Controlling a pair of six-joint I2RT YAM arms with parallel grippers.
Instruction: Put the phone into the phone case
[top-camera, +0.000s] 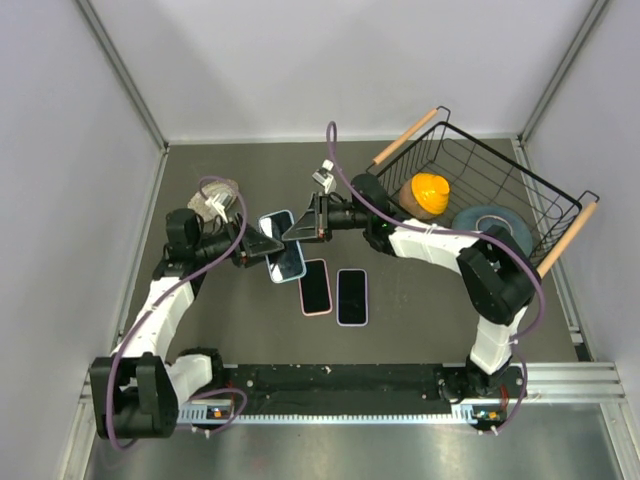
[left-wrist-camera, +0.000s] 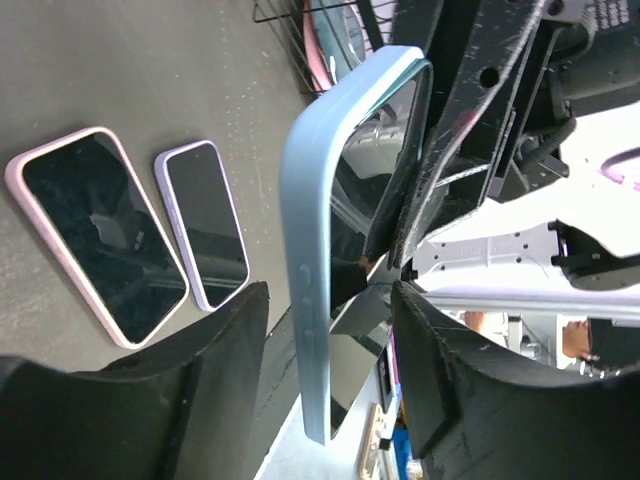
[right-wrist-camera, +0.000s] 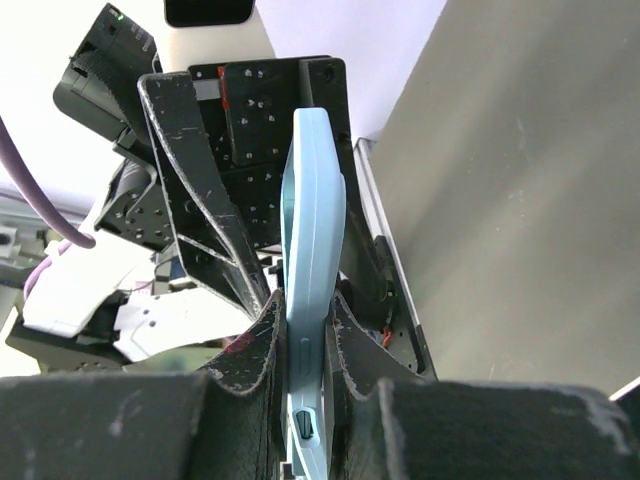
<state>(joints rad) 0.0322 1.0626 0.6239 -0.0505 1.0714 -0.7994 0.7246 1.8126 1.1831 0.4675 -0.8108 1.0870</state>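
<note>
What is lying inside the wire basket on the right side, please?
An orange cone-shaped thing and a grey-blue ring lie in the basket. The right arm covers its near corner, so anything there is hidden.

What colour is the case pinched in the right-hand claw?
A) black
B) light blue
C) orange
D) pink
B: in the right wrist view the right claw is closed on the thin edge of a case that is plainly light blue.
</note>
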